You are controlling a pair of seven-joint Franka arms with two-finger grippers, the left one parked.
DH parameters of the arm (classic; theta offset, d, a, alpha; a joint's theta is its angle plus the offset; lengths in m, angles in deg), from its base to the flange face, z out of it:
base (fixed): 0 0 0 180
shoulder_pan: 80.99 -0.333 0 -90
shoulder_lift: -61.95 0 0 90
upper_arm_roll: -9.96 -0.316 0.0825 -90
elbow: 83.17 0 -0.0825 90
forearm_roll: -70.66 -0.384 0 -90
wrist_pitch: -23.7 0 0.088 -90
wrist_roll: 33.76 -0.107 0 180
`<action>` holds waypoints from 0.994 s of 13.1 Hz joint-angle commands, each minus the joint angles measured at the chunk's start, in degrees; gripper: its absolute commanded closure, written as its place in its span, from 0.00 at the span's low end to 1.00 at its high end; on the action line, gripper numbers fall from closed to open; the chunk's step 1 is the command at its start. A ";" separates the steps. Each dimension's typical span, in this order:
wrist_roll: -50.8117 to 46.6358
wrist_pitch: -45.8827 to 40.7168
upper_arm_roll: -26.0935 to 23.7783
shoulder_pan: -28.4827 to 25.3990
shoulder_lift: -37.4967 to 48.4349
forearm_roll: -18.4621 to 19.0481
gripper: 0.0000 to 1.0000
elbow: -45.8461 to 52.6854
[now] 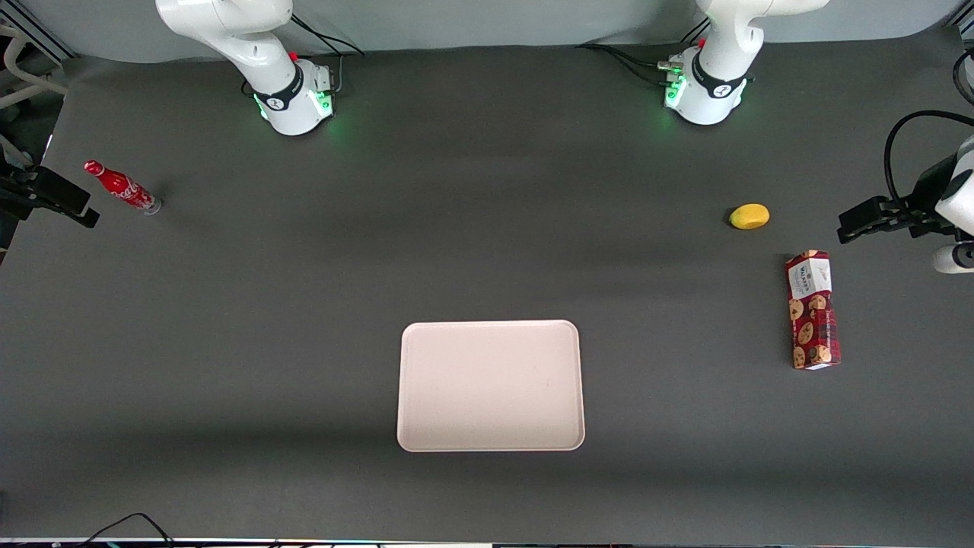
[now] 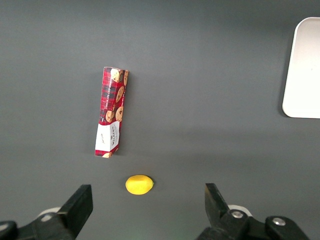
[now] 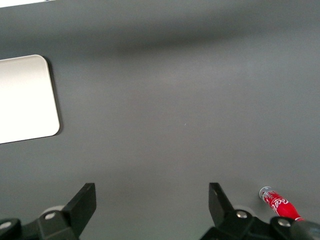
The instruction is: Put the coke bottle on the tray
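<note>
Status check: nothing of the task is done yet. The small slim red coke bottle with white script, red cap and clear base (image 1: 122,188) is lying on its side on the dark grey bench (image 1: 487,251), toward the working arm's end, well apart from the large flat cream-pink rectangular tray with rounded corners (image 1: 491,386), which is sitting nearer the front camera at mid-bench with nothing on it. I am seeing the right arm's black two-finger gripper (image 1: 47,196) hanging just beside the bottle, near its cap end, not touching it. In the right wrist view the gripper (image 3: 152,210) is showing its fingers spread wide with bare bench between them and nothing held; the bottle (image 3: 279,203) is lying just off one finger, outside the gap. I am judging everything as remaining: line up over the bottle, grasp, lift, carry to the tray (image 3: 26,99), release.
</note>
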 commanded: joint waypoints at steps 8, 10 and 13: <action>-1.46 -0.83 -0.45 0.33 -1.07 0.42 0.00 1.44; -1.54 -2.14 -0.45 0.50 -0.99 0.42 0.00 1.44; -0.85 -3.29 0.07 0.77 -0.64 0.42 0.00 1.17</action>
